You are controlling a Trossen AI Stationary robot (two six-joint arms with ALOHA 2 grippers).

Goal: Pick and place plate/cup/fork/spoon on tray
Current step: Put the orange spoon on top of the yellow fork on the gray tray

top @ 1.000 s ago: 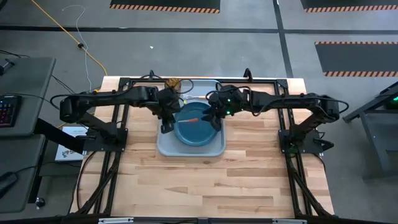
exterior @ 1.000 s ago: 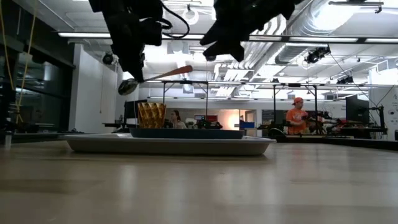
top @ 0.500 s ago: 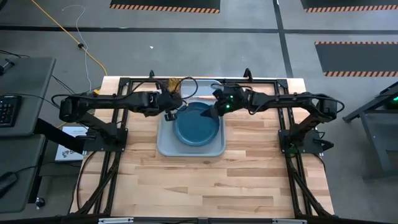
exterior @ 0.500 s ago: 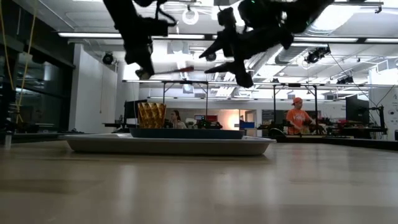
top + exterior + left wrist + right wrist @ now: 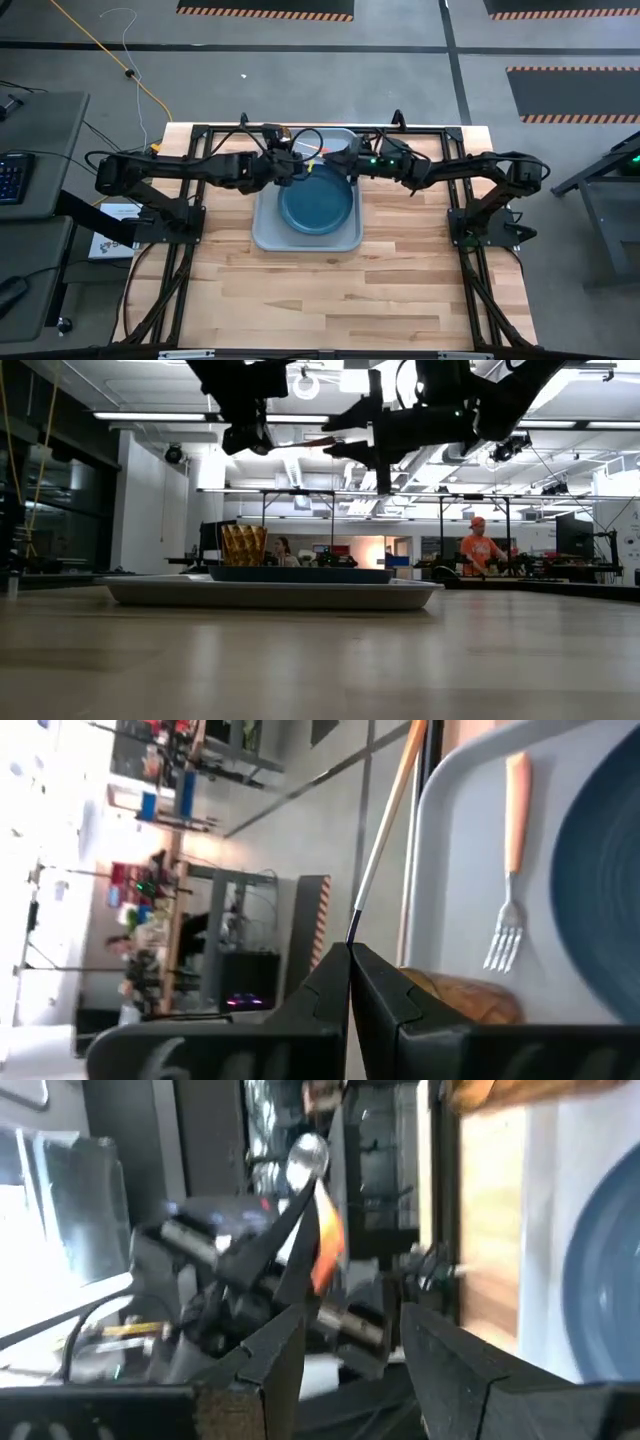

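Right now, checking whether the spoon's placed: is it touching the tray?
Apart. Low view shows the spoon held high above the tray by the left gripper.

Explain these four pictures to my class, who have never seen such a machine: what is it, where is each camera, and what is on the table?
It is a robot with two dark arms at a wooden table. One camera looks straight down, one looks level across the tabletop, and one sits on each wrist. On the table lies a grey-blue tray holding a dark blue plate, an amber cup and an orange-handled fork. The left arm has its jaws shut on a red-handled spoon, held in the air above the tray. The right arm hovers opposite, jaws open and empty.
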